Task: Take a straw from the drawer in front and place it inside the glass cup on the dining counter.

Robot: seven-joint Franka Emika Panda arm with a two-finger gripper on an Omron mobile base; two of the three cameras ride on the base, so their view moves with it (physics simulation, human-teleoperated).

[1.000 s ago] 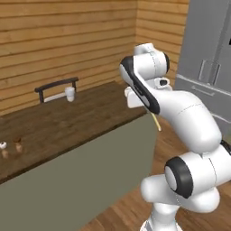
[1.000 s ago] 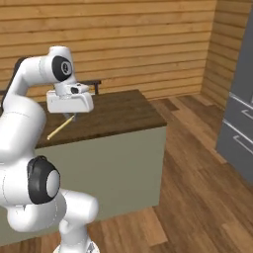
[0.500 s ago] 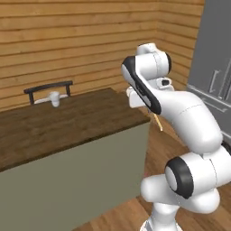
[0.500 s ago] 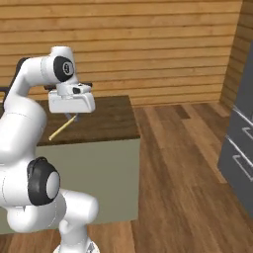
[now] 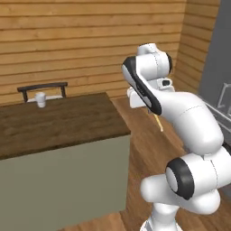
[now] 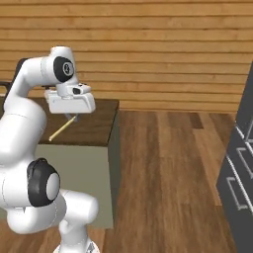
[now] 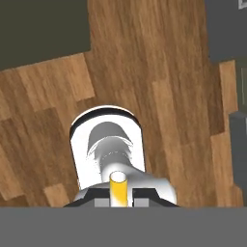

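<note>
My gripper [image 6: 70, 115] is shut on the straw [image 6: 61, 129], a thin pale yellow stick that slants down from the hand over the counter's near end. From the left the straw [image 5: 158, 122] pokes out below the hand, over the floor. In the hand view its end [image 7: 118, 185] sits between the fingertips of the gripper [image 7: 118, 200]. The glass cup [image 5: 41, 99], small and whitish, stands upright at the far left of the dining counter [image 5: 67, 122], well away from the hand. The drawers are in view at the right.
A dark bar-backed frame [image 5: 43, 86] stands behind the cup against the wood-plank wall. Grey cabinet drawers [image 6: 240, 168] line the right side. Open wooden floor [image 6: 163, 173] lies between them and the counter's sage-green end [image 6: 112, 173].
The whole picture has shifted: the base has moved, so the counter and cup slid left in both views. The straw stays held in the shut gripper.
</note>
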